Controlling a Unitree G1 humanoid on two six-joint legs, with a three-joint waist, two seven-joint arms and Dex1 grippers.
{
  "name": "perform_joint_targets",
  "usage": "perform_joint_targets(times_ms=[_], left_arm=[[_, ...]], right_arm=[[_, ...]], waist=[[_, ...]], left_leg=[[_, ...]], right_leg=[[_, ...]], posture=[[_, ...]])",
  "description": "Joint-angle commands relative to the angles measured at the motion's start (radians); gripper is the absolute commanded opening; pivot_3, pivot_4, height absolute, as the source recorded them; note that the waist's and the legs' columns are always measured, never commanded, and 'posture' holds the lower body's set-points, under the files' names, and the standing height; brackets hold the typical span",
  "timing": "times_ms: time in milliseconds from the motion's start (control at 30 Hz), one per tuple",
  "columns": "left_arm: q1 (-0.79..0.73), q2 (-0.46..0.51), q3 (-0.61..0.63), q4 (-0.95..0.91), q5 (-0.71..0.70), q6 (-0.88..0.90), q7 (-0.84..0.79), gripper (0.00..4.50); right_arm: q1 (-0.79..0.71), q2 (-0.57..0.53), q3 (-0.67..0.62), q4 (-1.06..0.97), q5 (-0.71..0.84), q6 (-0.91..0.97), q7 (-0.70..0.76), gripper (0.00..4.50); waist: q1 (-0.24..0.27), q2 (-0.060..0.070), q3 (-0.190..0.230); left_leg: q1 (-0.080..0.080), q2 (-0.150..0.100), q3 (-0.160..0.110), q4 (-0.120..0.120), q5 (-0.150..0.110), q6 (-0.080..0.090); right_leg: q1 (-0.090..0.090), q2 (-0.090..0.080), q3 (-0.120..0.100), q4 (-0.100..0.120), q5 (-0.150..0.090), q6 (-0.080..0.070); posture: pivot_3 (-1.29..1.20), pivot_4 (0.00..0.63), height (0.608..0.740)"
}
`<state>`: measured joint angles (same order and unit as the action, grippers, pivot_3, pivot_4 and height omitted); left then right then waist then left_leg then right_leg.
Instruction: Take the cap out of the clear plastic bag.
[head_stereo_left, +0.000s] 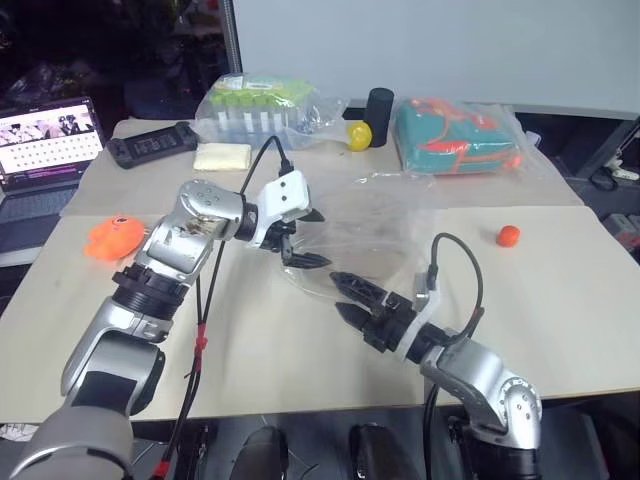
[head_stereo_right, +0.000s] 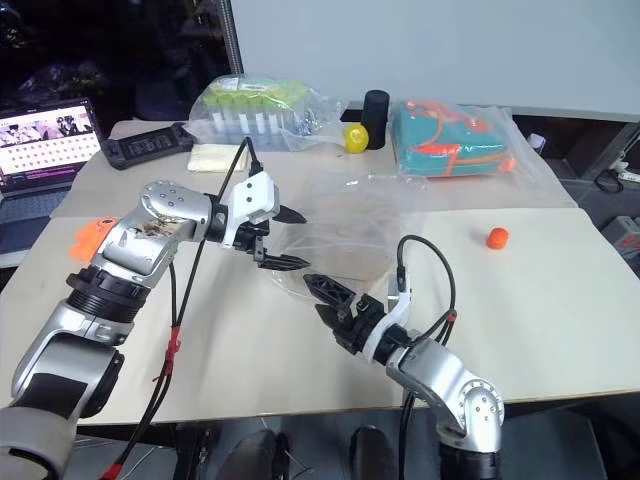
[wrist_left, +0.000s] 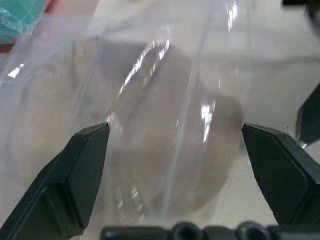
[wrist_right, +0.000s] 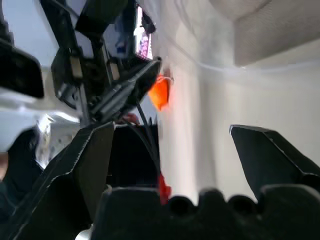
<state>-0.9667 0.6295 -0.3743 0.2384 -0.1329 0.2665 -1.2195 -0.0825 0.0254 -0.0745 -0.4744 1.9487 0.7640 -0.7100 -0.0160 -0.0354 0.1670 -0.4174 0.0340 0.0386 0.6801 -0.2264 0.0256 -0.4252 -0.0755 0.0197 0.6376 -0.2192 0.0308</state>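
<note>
The clear plastic bag (head_stereo_left: 375, 225) lies crinkled and flat in the middle of the table. Through its film, in the left wrist view, the cap (wrist_left: 165, 150) shows as a rounded beige shape inside. My left gripper (head_stereo_left: 314, 240) hovers open at the bag's left edge, pointing right and slightly down, with nothing between its fingers (wrist_left: 75, 175). My right gripper (head_stereo_left: 340, 294) is open at the bag's near edge, pointing toward the left gripper, and it holds nothing. The two grippers are close together but apart.
At the back stand a bag of green-topped tubes (head_stereo_left: 260, 105), a yellow ball (head_stereo_left: 359, 135), a black cylinder (head_stereo_left: 380, 105) and a bagged teal-and-orange item (head_stereo_left: 455, 138). A small orange-red bottle cap (head_stereo_left: 508, 236) lies right. An orange object (head_stereo_left: 115, 238), black controller (head_stereo_left: 150, 147) and laptop (head_stereo_left: 45, 140) are left.
</note>
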Motion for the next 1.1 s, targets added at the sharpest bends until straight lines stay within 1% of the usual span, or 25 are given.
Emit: perform_joint_targets(times_ms=[33, 100, 200, 367, 533, 700, 800, 900, 1100], left_arm=[[-0.037, -0.013, 0.002, 0.034, 0.063, -0.158, -0.016, 4.5], [-0.045, -0.032, 0.006, 0.065, 0.089, -0.206, -0.001, 4.5], [-0.049, -0.057, -0.002, 0.113, 0.15, -0.309, 0.033, 4.5], [-0.07, -0.104, 0.011, 0.187, 0.205, -0.422, 0.08, 4.5], [-0.073, -0.142, 0.029, 0.198, 0.21, -0.423, 0.104, 4.5], [-0.063, -0.146, 0.021, 0.195, 0.228, -0.439, 0.109, 4.5], [-0.063, -0.146, 0.022, 0.201, 0.233, -0.443, 0.11, 4.5], [-0.064, -0.147, 0.026, 0.208, 0.236, -0.447, 0.109, 4.5], [-0.073, -0.16, 0.034, 0.223, 0.234, -0.45, 0.123, 4.5]], right_arm=[[-0.018, 0.09, 0.014, -0.074, 0.024, -0.132, -0.116, 4.46], [-0.035, 0.107, 0.019, -0.081, 0.024, -0.169, -0.15, 4.46], [-0.041, 0.085, 0.036, -0.05, 0.024, -0.208, -0.185, 4.46], [-0.038, 0.042, 0.037, 0.034, 0.019, -0.265, -0.177, 4.46], [-0.042, 0.033, 0.024, 0.077, -0.018, -0.298, -0.148, 4.46], [-0.065, 0.033, -0.009, 0.111, -0.055, -0.333, -0.105, 4.46], [-0.082, 0.046, -0.022, 0.097, -0.035, -0.354, -0.098, 4.46], [-0.1, 0.076, -0.025, 0.02, 0.019, -0.362, -0.121, 4.46], [-0.08, 0.074, 0.035, -0.054, 0.024, -0.367, -0.215, 4.46]], waist=[[0.002, 0.0, 0.0], [0.003, 0.0, 0.0], [0.002, 0.0, 0.0], [0.001, 0.0, 0.0], [0.001, 0.0, 0.0], [-0.001, 0.0, 0.0], [-0.001, 0.0, 0.0], [-0.001, 0.0, 0.0], [-0.001, 0.0, 0.0]], left_leg=[[-0.001, 0.0, 0.0, 0.0, 0.0, 0.0], [-0.003, 0.0, -0.001, 0.0, 0.0, 0.0], [-0.003, -0.001, -0.001, 0.0, 0.0, 0.0], [-0.005, 0.0, -0.002, 0.0, 0.0, 0.0], [-0.005, 0.0, -0.002, 0.0, 0.0, 0.001], [-0.005, 0.0, -0.002, 0.0, 0.0, 0.001], [-0.005, 0.0, -0.002, 0.0, 0.0, 0.001], [-0.005, 0.0, -0.002, 0.0, 0.0, 0.001], [-0.005, 0.0, -0.002, 0.0, 0.0, 0.001]], right_leg=[[0.0, 0.0, 0.0, 0.0, 0.0, 0.0], [0.0, -0.001, -0.001, -0.002, 0.0, 0.0], [0.0, 0.0, -0.001, -0.005, 0.001, 0.001], [0.0, 0.0, -0.002, -0.006, 0.001, 0.001], [0.0, 0.0, -0.002, -0.007, 0.001, 0.001], [0.0, 0.0, -0.002, -0.006, 0.001, 0.001], [0.0, 0.0, -0.002, -0.006, 0.001, 0.001], [0.0, 0.0, -0.002, -0.006, 0.001, 0.001], [0.0, 0.0, -0.002, -0.006, 0.001, 0.001]], posture=[[0.0, 0.15, 0.74], [0.0, 0.15, 0.74], [0.0, 0.15, 0.74], [0.0, 0.15, 0.74], [0.0, 0.15, 0.74], [0.0, 0.15, 0.74], [0.0, 0.15, 0.74], [0.0, 0.15, 0.74], [0.0, 0.15, 0.74]])
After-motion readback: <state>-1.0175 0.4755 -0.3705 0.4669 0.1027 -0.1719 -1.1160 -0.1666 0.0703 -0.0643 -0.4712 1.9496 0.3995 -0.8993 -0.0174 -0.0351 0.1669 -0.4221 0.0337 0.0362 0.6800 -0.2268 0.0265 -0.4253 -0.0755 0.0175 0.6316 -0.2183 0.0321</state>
